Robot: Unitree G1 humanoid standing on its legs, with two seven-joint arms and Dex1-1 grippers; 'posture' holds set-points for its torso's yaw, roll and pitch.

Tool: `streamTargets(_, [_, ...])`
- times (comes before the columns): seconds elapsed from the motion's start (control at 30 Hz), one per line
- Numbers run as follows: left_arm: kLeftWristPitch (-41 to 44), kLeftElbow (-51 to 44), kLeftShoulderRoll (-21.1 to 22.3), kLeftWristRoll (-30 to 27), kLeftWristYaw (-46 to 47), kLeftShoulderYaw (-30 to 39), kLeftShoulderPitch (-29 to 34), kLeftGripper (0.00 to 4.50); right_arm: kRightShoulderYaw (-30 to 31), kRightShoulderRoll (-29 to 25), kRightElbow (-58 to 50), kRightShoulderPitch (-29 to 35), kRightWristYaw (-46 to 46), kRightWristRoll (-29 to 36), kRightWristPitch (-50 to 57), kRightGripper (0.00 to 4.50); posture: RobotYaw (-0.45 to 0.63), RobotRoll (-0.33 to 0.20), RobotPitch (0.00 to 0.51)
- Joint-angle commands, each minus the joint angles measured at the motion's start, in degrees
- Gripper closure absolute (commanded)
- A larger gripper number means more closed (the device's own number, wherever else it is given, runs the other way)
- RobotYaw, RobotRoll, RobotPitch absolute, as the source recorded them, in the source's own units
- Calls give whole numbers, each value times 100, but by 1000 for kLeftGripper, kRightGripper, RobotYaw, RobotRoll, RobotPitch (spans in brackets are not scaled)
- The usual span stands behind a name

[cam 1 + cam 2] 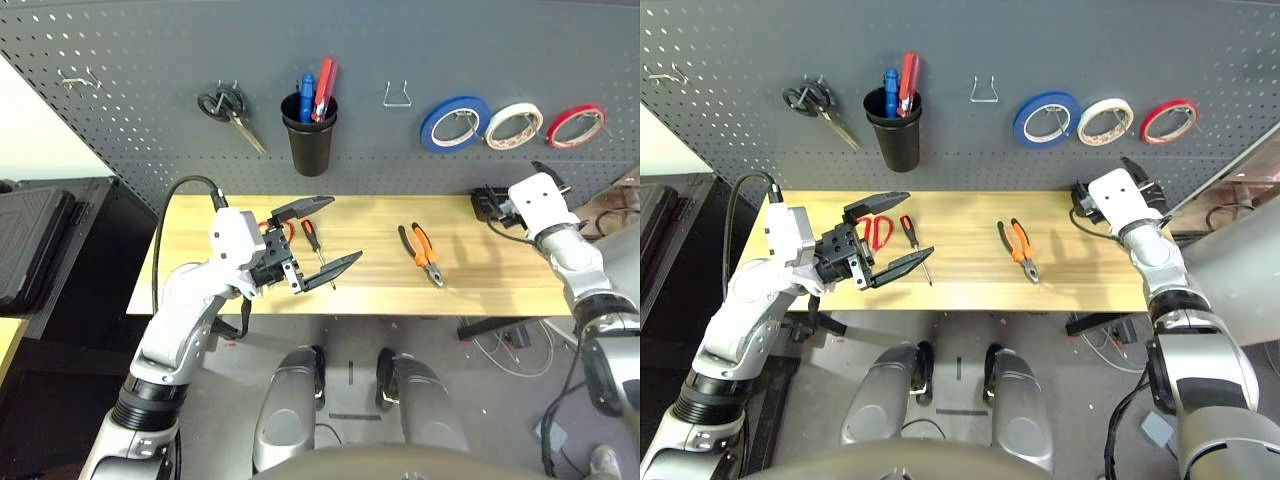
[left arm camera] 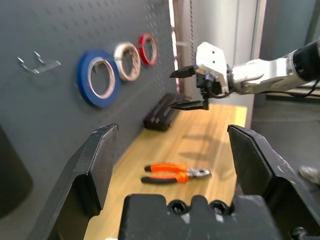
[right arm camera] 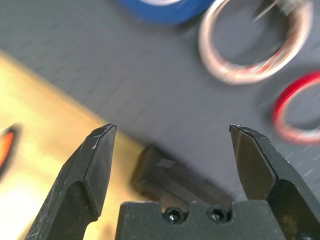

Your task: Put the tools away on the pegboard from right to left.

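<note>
Already the whitish tape roll (image 1: 514, 124) is hung on the pegboard (image 1: 130, 90), between the blue and red rolls. Below it, the right gripper (image 3: 172, 145) is seen spread wide and empty; the left gripper (image 1: 318, 243) likewise. Next, the pliers (image 1: 422, 251), right of the screwdriver (image 1: 315, 245) and the scissors (image 1: 876, 229), should probably be pinched mid-handle and carried level.

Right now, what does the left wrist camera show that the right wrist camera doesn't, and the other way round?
Only the left wrist view shows the right gripper from outside, open and empty above the table, the whole pliers lying on the wood, and an empty metal hook on the pegboard. Only the right wrist view shows that gripper's own fingers close up. Both share the pegboard with the blue tape roll, whitish tape roll and red tape roll hanging on it, and the black block at the table's back edge.
</note>
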Motion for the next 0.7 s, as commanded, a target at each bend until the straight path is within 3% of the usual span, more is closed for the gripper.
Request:
streamTargets(0.03, [161, 208, 203, 412, -83, -245, 5, 0, -46, 88, -676, 331, 370, 256, 773, 9, 127, 0, 181])
streamTargets(0.2, [292, 711, 463, 1150, 0, -552, -151, 0, -32, 267, -1827, 687, 947, 605, 2457, 9, 111, 0, 194])
streamTargets(0.37, [466, 936, 492, 1404, 6, -652, -166, 0, -57, 380, -2561, 688, 1406, 938, 3996, 9, 105, 0, 207])
streamTargets(0.7, [769, 1050, 464, 1684, 34, -787, -206, 0, 81, 580, -2476, -40, 1944, 1128, 6049, 9, 115, 0, 234])
